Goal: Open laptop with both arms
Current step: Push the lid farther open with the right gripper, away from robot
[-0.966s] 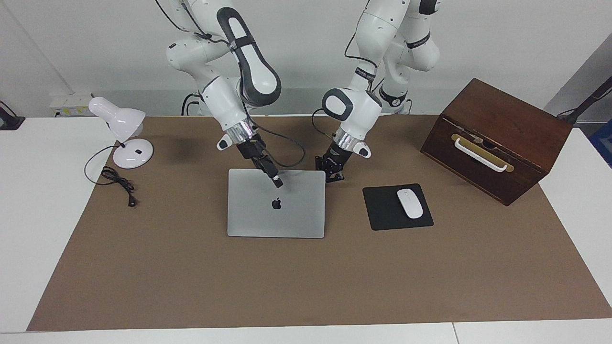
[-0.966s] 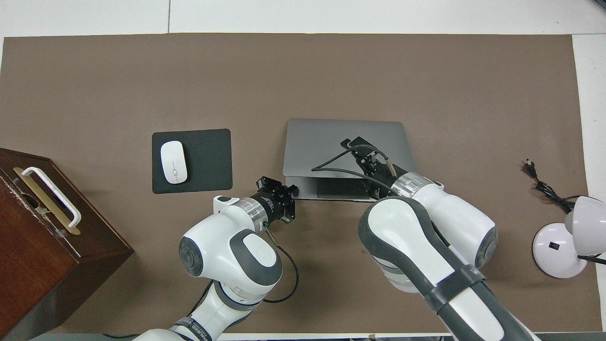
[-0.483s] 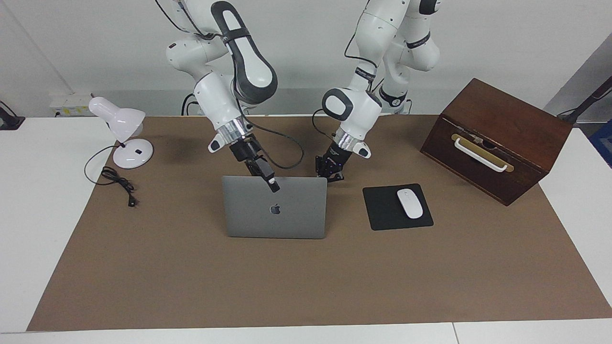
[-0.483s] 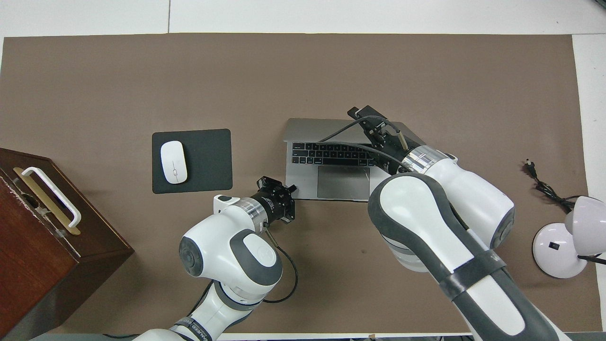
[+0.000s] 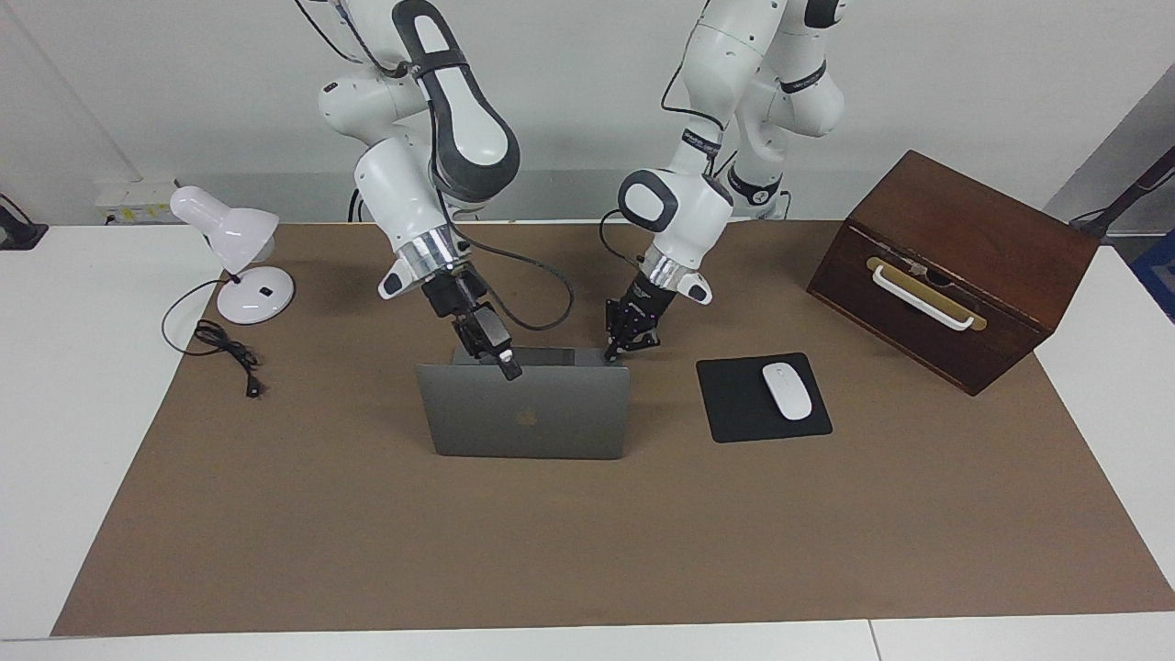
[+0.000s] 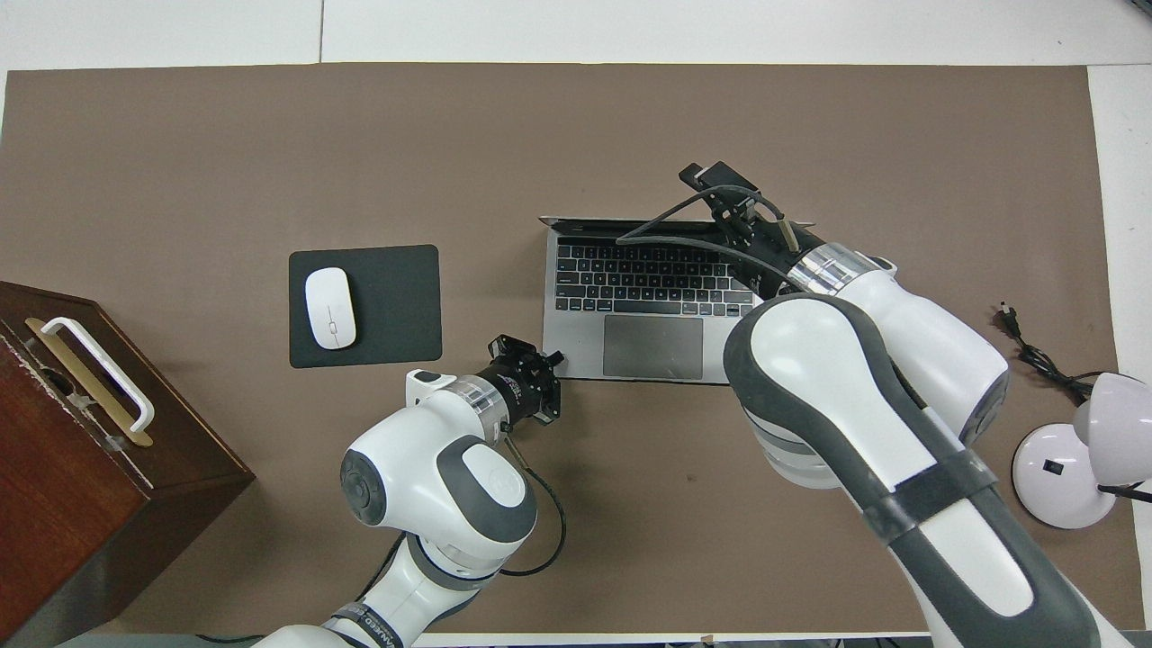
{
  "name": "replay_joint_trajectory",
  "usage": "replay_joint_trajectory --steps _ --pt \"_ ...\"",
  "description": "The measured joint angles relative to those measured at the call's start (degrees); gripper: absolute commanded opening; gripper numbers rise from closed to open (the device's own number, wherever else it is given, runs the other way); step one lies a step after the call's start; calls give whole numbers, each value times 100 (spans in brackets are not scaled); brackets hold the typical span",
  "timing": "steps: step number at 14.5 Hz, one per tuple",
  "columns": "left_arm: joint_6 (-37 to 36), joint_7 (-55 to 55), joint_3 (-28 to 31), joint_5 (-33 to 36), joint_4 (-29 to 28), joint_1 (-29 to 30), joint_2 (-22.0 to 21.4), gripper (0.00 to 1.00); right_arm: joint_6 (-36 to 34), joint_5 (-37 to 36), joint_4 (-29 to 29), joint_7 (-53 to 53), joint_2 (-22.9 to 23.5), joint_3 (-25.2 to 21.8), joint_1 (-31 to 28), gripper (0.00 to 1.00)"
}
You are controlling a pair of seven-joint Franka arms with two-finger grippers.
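The silver-grey laptop stands open in the middle of the brown mat, its lid nearly upright with the logo side away from the robots. Its black keys and grey trackpad show in the overhead view. My right gripper is at the lid's top edge and wide open; it also shows in the overhead view. My left gripper is low at the corner of the laptop's base nearest the robots, toward the left arm's end. It shows there in the overhead view too.
A black mouse pad with a white mouse lies beside the laptop toward the left arm's end. A dark wooden box with a white handle stands past it. A white desk lamp and its cable are at the right arm's end.
My right gripper has swung the lid up from almost closed to nearly upright, moving away from the robots. My left gripper has stayed at the base's corner.
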Motion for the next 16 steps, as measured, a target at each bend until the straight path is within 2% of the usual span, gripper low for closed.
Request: replay_joint_trajectory --steps 16 --pt "0 3 1 0 6 0 3 0 -336 0 676 -35 346 -149 -443 100"
